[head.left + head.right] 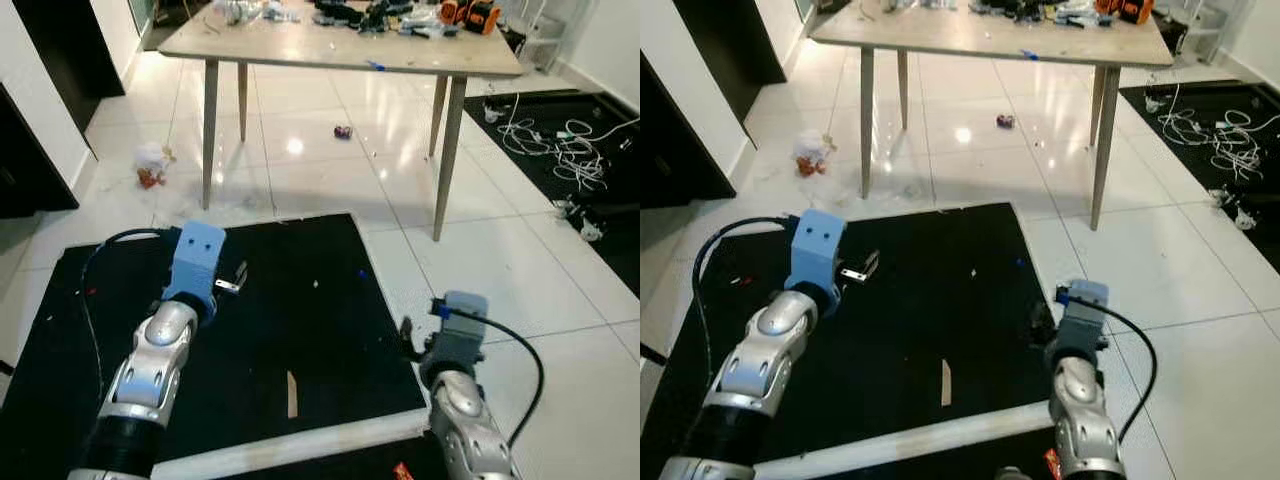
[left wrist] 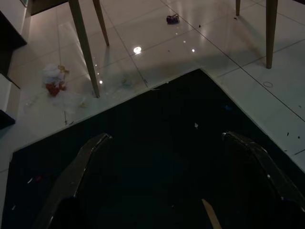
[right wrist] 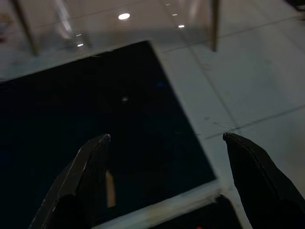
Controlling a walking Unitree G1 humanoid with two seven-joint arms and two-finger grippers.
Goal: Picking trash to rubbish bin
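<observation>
The crumpled trash [image 1: 151,165] is seen ahead-left of the wide-open left claw [image 2: 167,176] (nearer than the open right claw [image 3: 164,179]).

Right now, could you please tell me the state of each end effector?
Left end effector: open, holding nothing, above the black mat.
Right end effector: open, holding nothing, over the mat's edge.

Black mat [image 1: 300,300] ahead lies open, bare but for a wooden stick [image 1: 292,393] at 6 o'clock. At 12 o'clock, desk [image 1: 340,50] legs fence the tile floor [image 1: 500,260]; cables [image 1: 560,140] sprawl at 2 o'clock.
</observation>
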